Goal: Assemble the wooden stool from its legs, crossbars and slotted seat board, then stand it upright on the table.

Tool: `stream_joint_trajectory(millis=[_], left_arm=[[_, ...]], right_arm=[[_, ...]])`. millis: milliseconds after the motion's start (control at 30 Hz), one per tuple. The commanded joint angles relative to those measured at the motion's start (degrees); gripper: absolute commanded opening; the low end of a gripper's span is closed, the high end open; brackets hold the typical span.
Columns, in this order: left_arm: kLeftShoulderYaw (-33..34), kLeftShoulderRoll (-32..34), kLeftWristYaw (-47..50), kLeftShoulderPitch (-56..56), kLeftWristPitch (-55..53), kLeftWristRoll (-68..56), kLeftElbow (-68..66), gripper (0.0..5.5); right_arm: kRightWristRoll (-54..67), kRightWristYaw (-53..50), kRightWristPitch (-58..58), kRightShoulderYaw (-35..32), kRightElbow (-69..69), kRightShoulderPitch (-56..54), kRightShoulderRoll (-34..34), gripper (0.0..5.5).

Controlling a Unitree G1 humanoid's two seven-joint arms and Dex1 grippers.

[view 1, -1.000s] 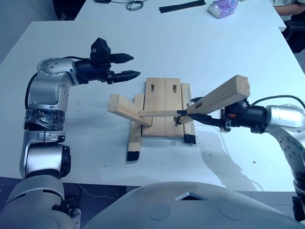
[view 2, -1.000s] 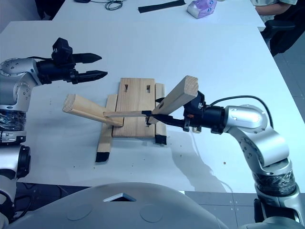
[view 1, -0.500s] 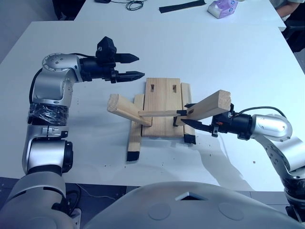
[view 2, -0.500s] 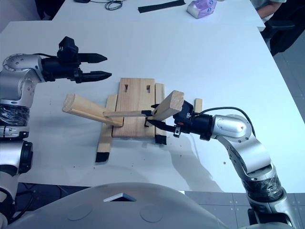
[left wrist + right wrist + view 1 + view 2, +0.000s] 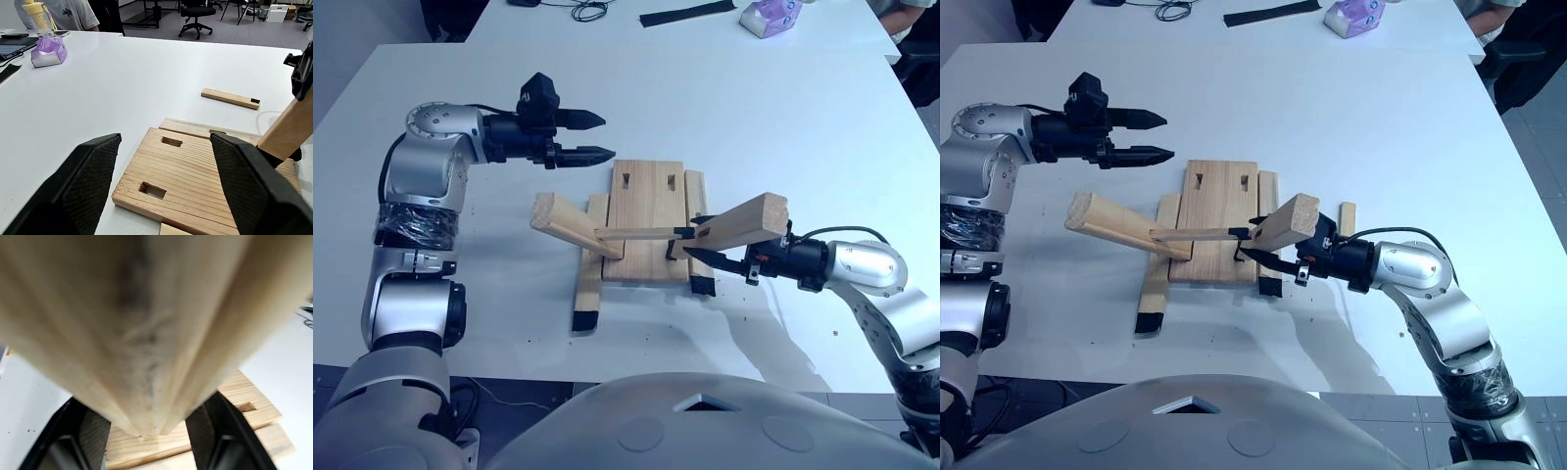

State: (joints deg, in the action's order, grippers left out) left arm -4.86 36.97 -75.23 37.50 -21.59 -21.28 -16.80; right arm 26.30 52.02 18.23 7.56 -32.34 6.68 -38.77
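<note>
While the slotted wooden seat board (image 5: 646, 196) lies flat on the white tabletop (image 5: 754, 117), the right gripper's (image 5: 690, 247) fingers pinch a pale wooden leg (image 5: 744, 220) (tilted over the board); the left gripper's (image 5: 607, 136) fingers hang spread.

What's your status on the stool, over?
Left gripper open, hovering beyond seat board. Right gripper shut on leg, crossbar fixed to second leg only. Far slots empty.
</note>
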Motion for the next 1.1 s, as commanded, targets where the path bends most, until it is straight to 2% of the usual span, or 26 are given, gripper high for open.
stream_joint_trajectory(millis=[33,500,833,1100], left_arm=[[-0.69,-0.10,-1.00,0.81,0.45,0.75,-0.32,3.39],[-0.65,-0.84,-1.34,-0.30,-2.51,-0.30,4.14,3.39],[1.75,-2.53,1.05,5.69,-14.01,-8.28,13.90,3.39],[1.46,-1.15,-0.60,7.58,-17.49,-12.52,19.64,3.39]], right_arm=[[0.29,2.95,2.95,0.64,2.72,2.63,-3.41,1.99],[-1.49,6.09,1.34,3.94,6.03,0.06,-6.37,1.99],[-1.26,8.21,1.48,5.71,8.54,-1.82,-7.94,1.99],[-2.08,9.26,2.19,9.27,10.62,-4.86,-8.07,1.99]])
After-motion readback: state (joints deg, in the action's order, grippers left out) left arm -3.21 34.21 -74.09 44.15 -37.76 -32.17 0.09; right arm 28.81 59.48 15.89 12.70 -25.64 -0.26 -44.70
